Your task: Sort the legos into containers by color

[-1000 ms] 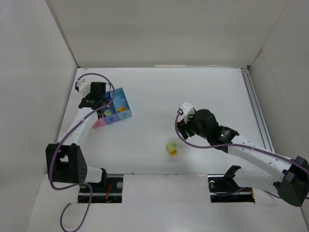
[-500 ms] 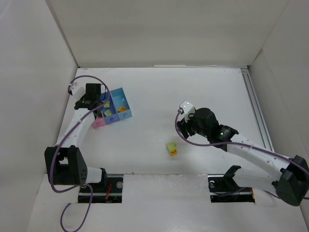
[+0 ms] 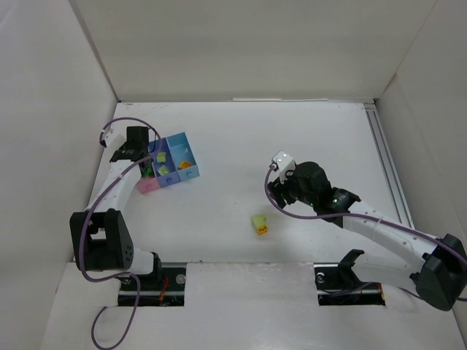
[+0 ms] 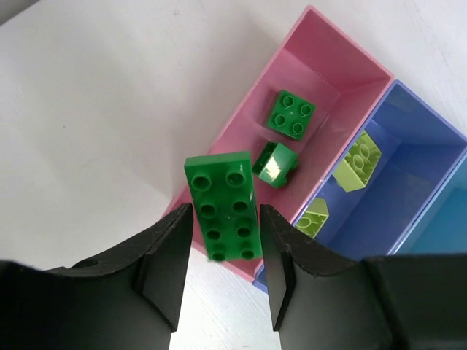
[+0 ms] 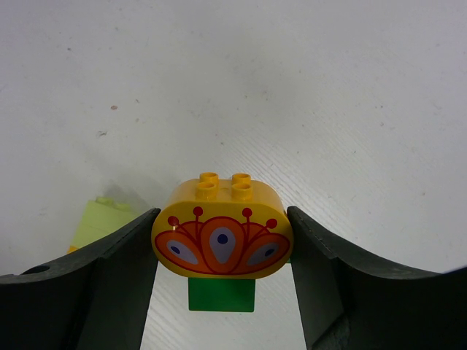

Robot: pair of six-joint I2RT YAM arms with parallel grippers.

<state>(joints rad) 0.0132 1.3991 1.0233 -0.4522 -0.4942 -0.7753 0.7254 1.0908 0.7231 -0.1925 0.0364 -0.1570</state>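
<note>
Left pincer first: there's a long dark green brick sitting between my 2 fingers, studs facing the wrist cam and a bit tilted, with its far end over the near wall of the pink box. Its lower end looks like it's touching both fingers, but honestly I can't tell if I'm pinching it or if it's loose.

Inside the pink box are 2 smaller dark green bricks, 1 flat with its studs up and 1 tipped on its side. The blue box joined right next to it has 2 light green bricks, 1 further back and 1 at the near wall. From the top cam the third box, light blue, holds something orange and something yellowish; too small to say more.

Right pincer: clamped on the stack. That's a rounded yellow-orange piece with a red-orange fan print, sitting on a green brick, and both fingers are pressed on the sides of the top piece. It's over bare table, well apart from the boxes.

Loose stuff: a pale yellow-green brick with a little orange brick touching it, on the table near my right pincer, on the side toward the arm bases.
</note>
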